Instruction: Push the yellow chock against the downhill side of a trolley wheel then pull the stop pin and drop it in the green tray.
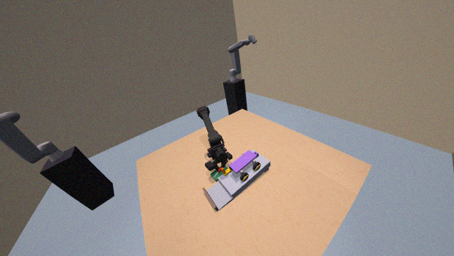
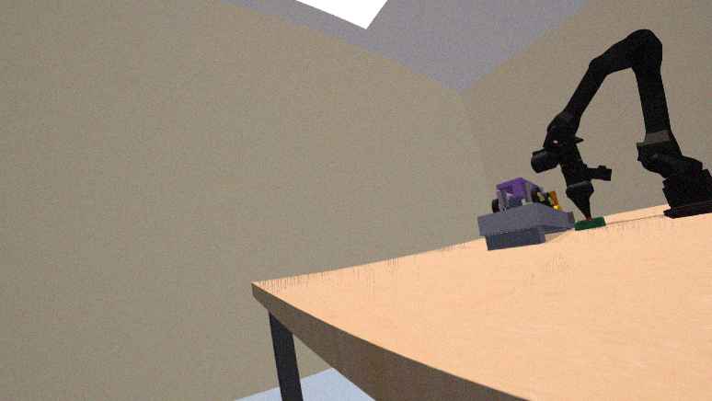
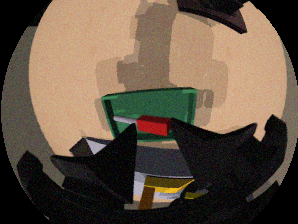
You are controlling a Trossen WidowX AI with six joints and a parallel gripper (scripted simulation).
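The red-headed stop pin (image 1: 220, 169) (image 3: 154, 125) is in the green tray (image 1: 214, 175) (image 2: 590, 223) (image 3: 150, 102), its silver shaft pointing left in the wrist view. My gripper (image 1: 222, 166) (image 2: 589, 217) (image 3: 153, 122) is partly open just above the tray. The fingertips stand apart on either side of the pin's red head, with no clear grip on it. The purple-decked trolley (image 1: 243, 161) (image 2: 518, 188) stands on the grey ramp (image 1: 231, 185) (image 2: 512, 223). The yellow chock (image 1: 227, 172) (image 3: 170, 185), orange handle up, sits by a downhill wheel; contact is hard to see.
The ramp and trolley stand close beside the tray. A low end board (image 1: 210, 198) edges the ramp's bottom. Two grey arms on black pedestals (image 1: 77, 178) (image 1: 234, 95) stand off the table (image 1: 285, 203) (image 2: 498, 308).
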